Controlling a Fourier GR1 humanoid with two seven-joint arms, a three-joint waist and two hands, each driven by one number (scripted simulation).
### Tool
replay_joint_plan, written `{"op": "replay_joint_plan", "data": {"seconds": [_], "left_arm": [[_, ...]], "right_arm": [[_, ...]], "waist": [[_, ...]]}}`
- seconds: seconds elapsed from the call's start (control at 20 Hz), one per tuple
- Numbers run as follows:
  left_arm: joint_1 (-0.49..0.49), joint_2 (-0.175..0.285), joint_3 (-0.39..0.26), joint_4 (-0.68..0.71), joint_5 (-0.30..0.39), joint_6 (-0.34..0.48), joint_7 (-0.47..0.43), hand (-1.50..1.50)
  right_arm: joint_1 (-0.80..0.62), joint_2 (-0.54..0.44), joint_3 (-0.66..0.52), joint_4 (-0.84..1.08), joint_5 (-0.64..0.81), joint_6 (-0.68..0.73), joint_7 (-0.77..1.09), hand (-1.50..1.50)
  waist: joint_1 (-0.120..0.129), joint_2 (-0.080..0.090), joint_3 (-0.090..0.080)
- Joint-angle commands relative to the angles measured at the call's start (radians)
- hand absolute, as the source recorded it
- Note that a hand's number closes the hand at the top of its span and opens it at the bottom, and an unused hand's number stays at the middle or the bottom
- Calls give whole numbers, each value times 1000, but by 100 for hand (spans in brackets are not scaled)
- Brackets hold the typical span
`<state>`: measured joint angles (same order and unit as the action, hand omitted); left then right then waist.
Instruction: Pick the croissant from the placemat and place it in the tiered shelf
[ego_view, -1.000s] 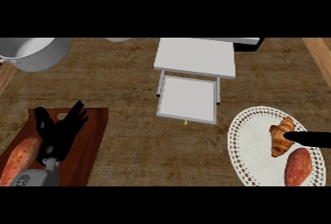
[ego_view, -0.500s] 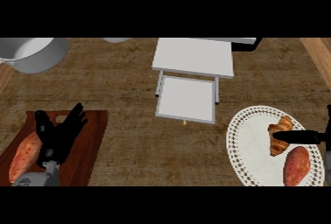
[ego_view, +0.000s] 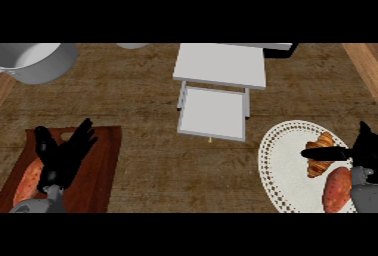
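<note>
Beneath the outstretched fingers (ego_view: 328, 152) of the black right hand (ego_view: 365, 150), the golden-brown crescent croissant (ego_view: 316, 165) lies on the white lacy placemat (ego_view: 284, 170). Its long axis runs crosswise to them. The fingers are spread, not yet closed. The left hand (ego_view: 66, 152) rests open, well apart.

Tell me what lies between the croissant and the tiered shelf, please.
In the head view, only a bare part of the white placemat and a strip of brown counter lie between the croissant and the tiered shelf.
</note>
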<state>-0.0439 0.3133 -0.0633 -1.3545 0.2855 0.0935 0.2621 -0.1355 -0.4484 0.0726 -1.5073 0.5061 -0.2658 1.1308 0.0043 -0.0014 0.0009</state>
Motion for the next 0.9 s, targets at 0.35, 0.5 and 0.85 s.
{"op": "replay_joint_plan", "data": {"seconds": [0.35,0.5,0.85], "left_arm": [[7,-63,-5,5,-49,20,-2,0],[-34,-41,43,128,-52,-44,-78,0],[-2,-61,66,11,-80,-38,24,0]], "right_arm": [[-45,110,-21,143,161,-23,97,-150],[-94,79,-98,195,139,20,21,-150],[-92,156,-128,273,213,-36,-77,-150]], "waist": [[-1,1,-1],[-4,3,-1],[-3,1,-1]]}}
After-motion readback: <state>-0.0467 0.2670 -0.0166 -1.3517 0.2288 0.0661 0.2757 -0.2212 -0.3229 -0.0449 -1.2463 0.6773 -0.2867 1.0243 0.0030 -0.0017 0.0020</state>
